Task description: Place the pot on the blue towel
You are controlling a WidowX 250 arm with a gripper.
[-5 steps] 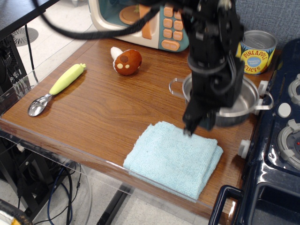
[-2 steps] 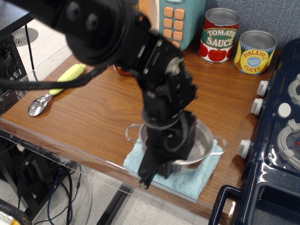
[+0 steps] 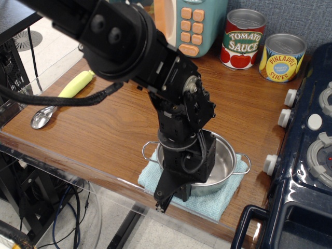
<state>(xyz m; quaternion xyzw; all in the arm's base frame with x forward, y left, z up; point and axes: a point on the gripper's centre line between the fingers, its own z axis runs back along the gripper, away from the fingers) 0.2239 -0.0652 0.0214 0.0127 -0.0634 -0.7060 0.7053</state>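
The shiny steel pot (image 3: 226, 162) with wire loop handles sits on the light aqua-blue towel (image 3: 218, 204) near the table's front edge. The towel shows only around the pot's left, front and right sides. My black gripper (image 3: 173, 190) reaches down over the pot's near-left rim, with one finger (image 3: 165, 198) outside the wall, and looks shut on the rim. The arm hides the pot's left half.
A tomato sauce can (image 3: 244, 39) and a pineapple can (image 3: 282, 57) stand at the back right. A toy appliance (image 3: 193, 23) stands at the back. A green-handled spoon (image 3: 61, 97) lies at the left. A dark blue toy stove (image 3: 311, 155) borders the right. The table's front edge (image 3: 93, 174) is close to the towel.
The gripper carried the pot from the back right, beside the stove, forward onto the towel. In the last half second the pot came down and settled level on it.
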